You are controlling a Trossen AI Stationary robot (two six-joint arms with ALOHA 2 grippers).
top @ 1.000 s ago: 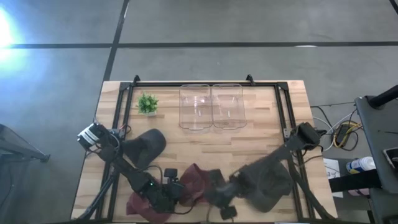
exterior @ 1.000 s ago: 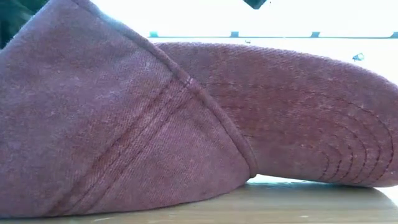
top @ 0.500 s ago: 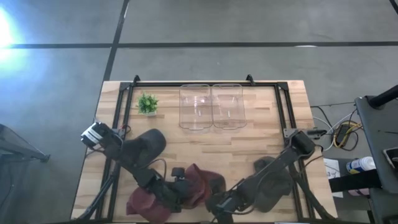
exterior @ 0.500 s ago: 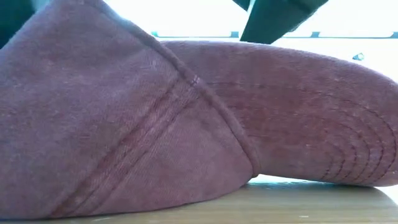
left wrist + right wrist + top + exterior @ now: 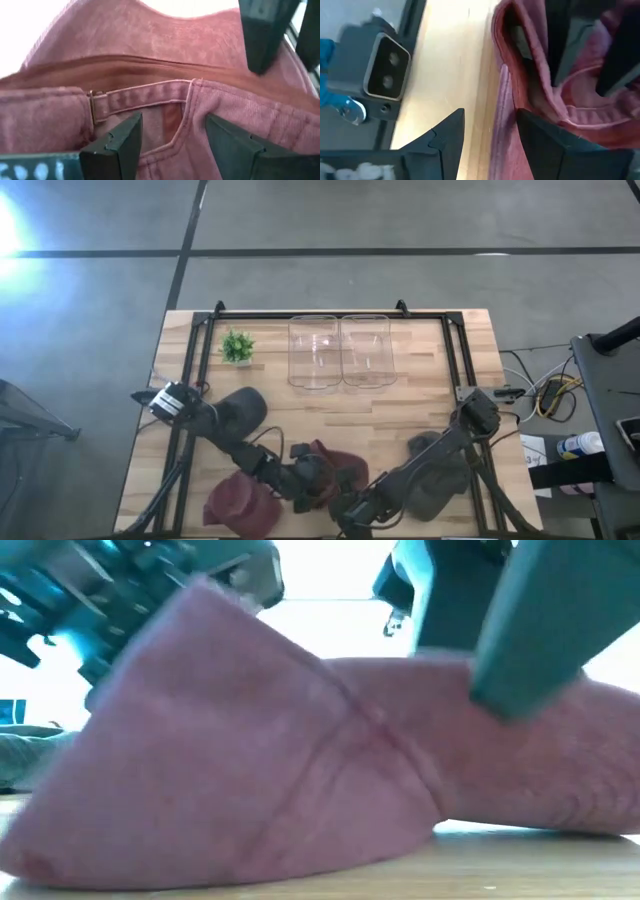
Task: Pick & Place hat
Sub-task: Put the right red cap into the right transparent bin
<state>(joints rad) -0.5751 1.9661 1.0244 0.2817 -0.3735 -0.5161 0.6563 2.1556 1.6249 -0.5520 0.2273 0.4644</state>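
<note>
Both grippers, left gripper point(image 5: 172, 142) and right gripper point(image 5: 487, 135), are crowding the red hat point(image 5: 325, 470), jaws gaping, gripping nothing; risking collision or snagging the strap point(image 5: 140, 97).

Left tool point(image 5: 172, 142) fingers spread wide; right tool point(image 5: 487, 135) fingers apart; both arms low, converging.

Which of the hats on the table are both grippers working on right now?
The faded red cotton cap at the front middle; the two dark grey hats lie untouched to either side.
</note>
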